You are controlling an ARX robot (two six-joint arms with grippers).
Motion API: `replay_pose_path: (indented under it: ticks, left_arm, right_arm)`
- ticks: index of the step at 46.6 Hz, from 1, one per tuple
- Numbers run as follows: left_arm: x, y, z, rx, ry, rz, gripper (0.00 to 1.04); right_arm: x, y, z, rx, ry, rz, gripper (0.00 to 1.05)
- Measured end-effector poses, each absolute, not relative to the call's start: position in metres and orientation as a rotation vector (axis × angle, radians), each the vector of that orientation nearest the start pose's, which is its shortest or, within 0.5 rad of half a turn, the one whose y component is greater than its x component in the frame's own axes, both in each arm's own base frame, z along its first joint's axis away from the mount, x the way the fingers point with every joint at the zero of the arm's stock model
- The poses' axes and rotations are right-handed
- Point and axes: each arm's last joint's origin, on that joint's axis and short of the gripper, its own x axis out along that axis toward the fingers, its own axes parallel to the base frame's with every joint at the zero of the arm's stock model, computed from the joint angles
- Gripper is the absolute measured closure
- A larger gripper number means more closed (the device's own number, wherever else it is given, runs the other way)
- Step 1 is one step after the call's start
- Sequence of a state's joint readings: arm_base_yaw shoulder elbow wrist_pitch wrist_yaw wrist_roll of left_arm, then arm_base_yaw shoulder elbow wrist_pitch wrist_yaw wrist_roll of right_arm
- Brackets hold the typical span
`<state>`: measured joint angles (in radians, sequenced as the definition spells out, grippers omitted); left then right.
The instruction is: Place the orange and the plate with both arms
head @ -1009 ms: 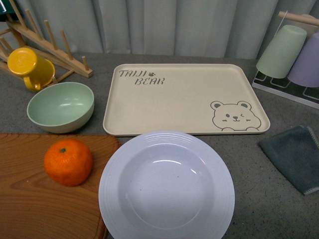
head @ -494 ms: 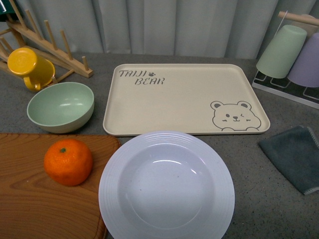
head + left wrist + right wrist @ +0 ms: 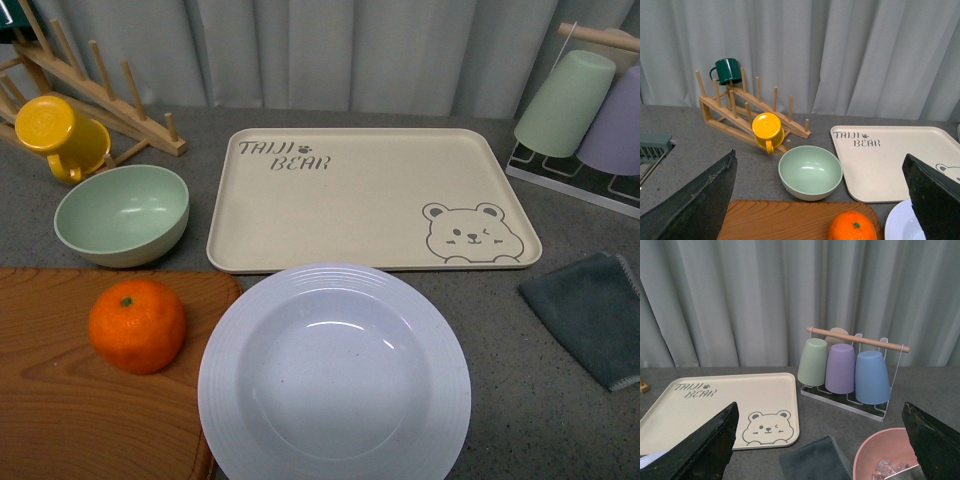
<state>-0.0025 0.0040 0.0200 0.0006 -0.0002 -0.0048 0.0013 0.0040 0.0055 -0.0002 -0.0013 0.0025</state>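
Front: plate [image 3: 334, 372] sits just robot-side of tray [image 3: 370, 200]. Orange [image 3: 137, 325] is robot-side and left of tray, on board [image 3: 60, 400]. No arms visible.
Left wrist: left fingers [image 3: 695, 200] spread wide, empty. Orange is round and likely rolls if nudged.
Right wrist: right fingers [image 3: 695, 450] wide, empty. Plate's shallow rim could slip in a pinch.

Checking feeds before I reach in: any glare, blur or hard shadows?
Front view: sharp, even light, thin glare arcs in the plate; the orange casts a faint shadow. Left wrist view: scene sharp, left hand's fingers dark, featureless. Right wrist view: same for right hand's fingers.
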Motion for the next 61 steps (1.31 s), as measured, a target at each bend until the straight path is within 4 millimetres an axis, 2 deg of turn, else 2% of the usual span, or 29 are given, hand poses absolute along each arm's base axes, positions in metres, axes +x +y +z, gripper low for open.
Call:
replay_pose_path:
  ticks: [24, 26, 32, 35, 42, 50, 61]
  left_arm:
    - [0.097, 0.0, 0.17, -0.005, -0.017, -0.002, 0.06]
    - [0.097, 0.0, 0.169, -0.03, 0.017, 0.059, 0.06]
    - [0.102, 0.0, 0.158, -0.075, 0.212, 0.384, 0.06]
    - [0.104, 0.001, 0.157, -0.09, 0.23, 0.425, 0.06]
    - [0.122, -0.002, 0.161, -0.13, 0.268, 0.373, 0.06]
    - [0.156, -0.009, 0.162, -0.189, 0.352, 0.274, 0.06]
    - [0.204, -0.032, 0.143, -0.196, 0.509, 0.155, 0.06]
  right_arm:
    - [0.098, 0.0, 0.165, 0.002, -0.001, 0.003, 0.09]
    - [0.098, 0.0, 0.165, 0.002, -0.001, 0.003, 0.09]
    - [0.098, 0.0, 0.165, 0.002, -0.001, 0.002, 0.09]
    - [0.098, 0.0, 0.165, 0.002, -0.001, 0.002, 0.09]
    - [0.098, 0.0, 0.165, 0.002, -0.001, 0.002, 0.09]
    - [0.098, 0.0, 0.165, 0.002, -0.001, 0.002, 0.09]
    - [0.098, 0.0, 0.165, 0.002, -0.001, 0.002, 0.09]
